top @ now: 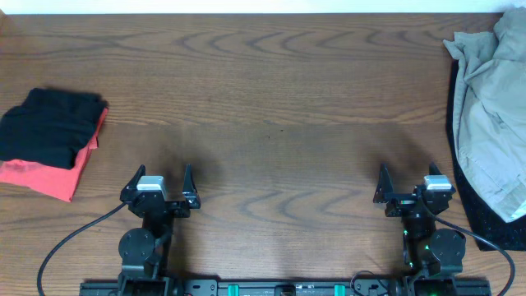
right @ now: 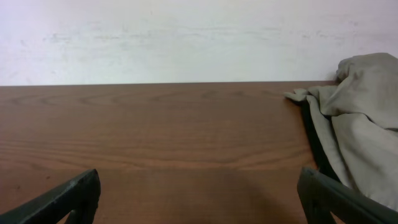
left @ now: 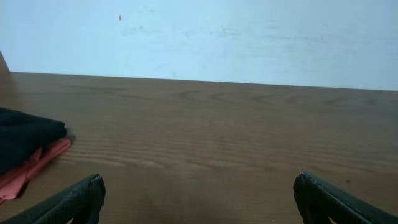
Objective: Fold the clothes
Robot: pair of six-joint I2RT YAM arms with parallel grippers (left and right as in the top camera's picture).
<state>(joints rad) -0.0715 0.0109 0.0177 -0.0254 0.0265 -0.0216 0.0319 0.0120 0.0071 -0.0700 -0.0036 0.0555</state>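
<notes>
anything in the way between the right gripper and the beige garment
Nothing visible. Only bare table lies between the open right gripper and the beige garment, which is heaped on a black garment at the table's right edge.

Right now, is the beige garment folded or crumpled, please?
Crumpled: the beige garment lies bunched in uneven wrinkles over a dark garment.

You see jaws spread wide, one tip in each bottom corner. Wood-grain worktop [left: 217, 137] fills middle. At your left edge, black garment [left: 25, 140] lies on red tee [left: 31, 171], tee's edge sticking out toward jaws. Pale wall [left: 249, 37] runs behind worktop's far edge.
</notes>
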